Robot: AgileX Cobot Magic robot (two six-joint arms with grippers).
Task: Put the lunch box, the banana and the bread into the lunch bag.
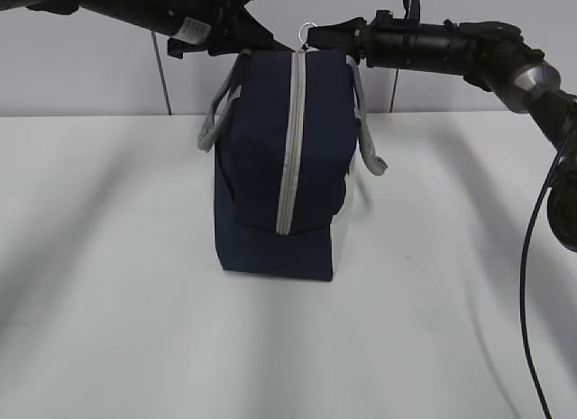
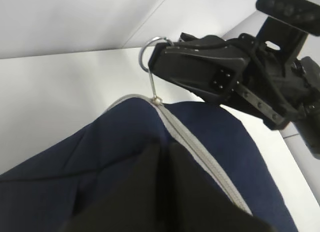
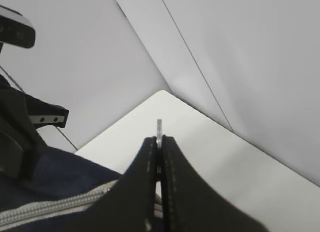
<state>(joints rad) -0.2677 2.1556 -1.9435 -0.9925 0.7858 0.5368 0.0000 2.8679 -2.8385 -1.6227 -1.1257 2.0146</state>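
The navy lunch bag (image 1: 261, 167) stands upright on the white table (image 1: 108, 302), with its grey zipper (image 1: 290, 149) closed down the facing side. My right gripper (image 1: 317, 39) is shut on the ring zip pull (image 1: 309, 28) at the bag's top. In the right wrist view the ring (image 3: 159, 126) sticks out between the closed fingers (image 3: 148, 157). My left gripper (image 2: 162, 146) is shut, pinching the bag's top fabric (image 2: 90, 162) just left of the zipper (image 2: 200, 147). It also shows in the exterior view (image 1: 255, 46). The lunch box, banana and bread are out of view.
Grey handles hang on both sides of the bag (image 1: 209, 126) (image 1: 370, 144). Both black arms reach in above the bag from the upper corners. A grey wall (image 1: 90, 68) stands behind the table. A black cable (image 1: 532, 257) hangs at the right edge.
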